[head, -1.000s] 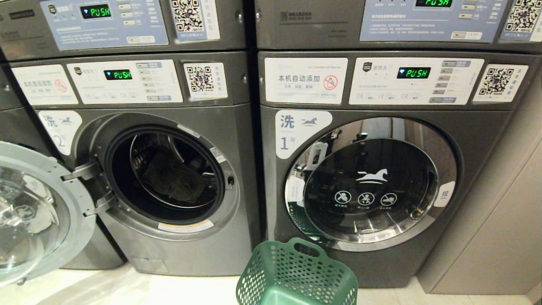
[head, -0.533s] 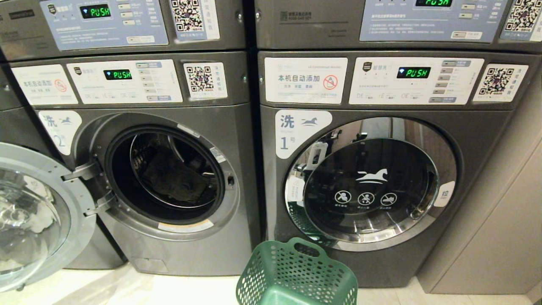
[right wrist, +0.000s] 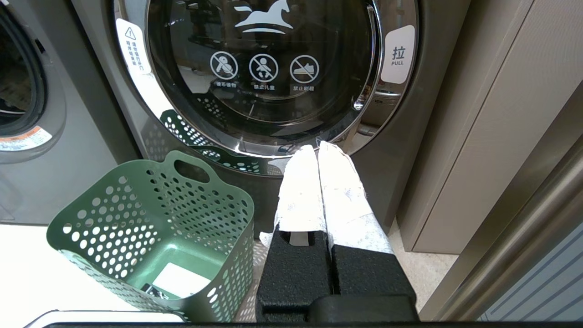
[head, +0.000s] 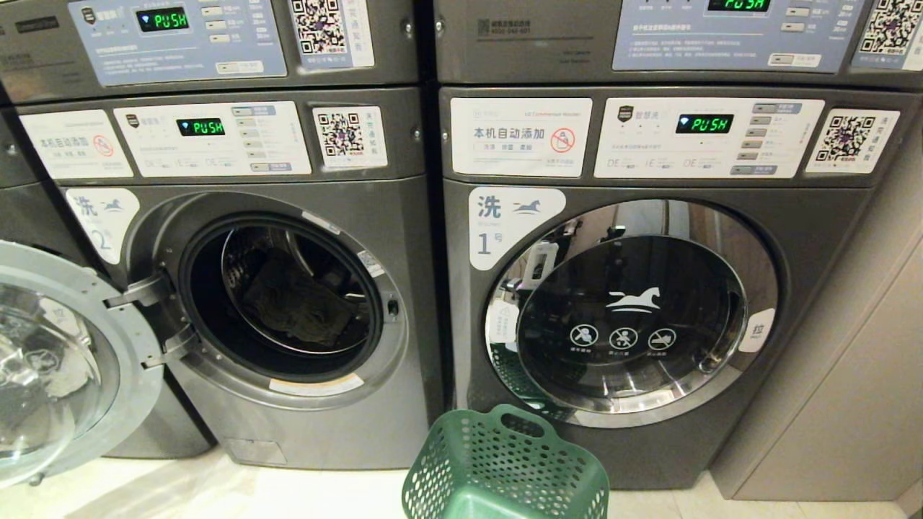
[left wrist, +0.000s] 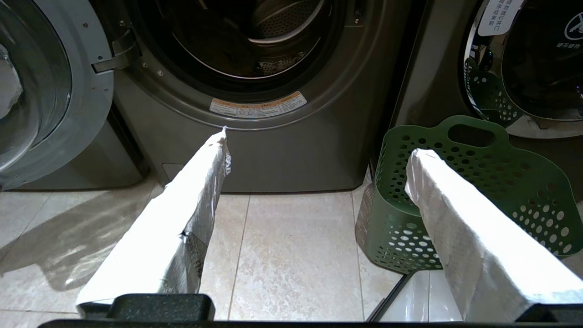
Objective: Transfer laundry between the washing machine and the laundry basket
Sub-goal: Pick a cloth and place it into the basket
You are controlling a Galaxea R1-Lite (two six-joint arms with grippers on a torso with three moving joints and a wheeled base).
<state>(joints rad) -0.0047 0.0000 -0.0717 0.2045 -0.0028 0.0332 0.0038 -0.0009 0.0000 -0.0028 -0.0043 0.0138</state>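
The laundry, a dark crumpled garment, lay inside the drum of the left washer, resting against the lower back of the drum. That washer's door stood swung fully out on its hinge, giving clear access to the opening. The green basket stood on the tiled floor just in front of the right washer, whose door was closed; in the right wrist view the basket held no clothing, only a pale label on its bottom. By this evidence, the transfer out of the drum had not begun.

The left gripper hung low before the open washer, its taped fingers spread wide and holding nothing, apparently readied for a reach into the drum. The right gripper was parked beside the basket, facing the closed door, fingers pressed together on nothing. Neither arm appeared in the head view.
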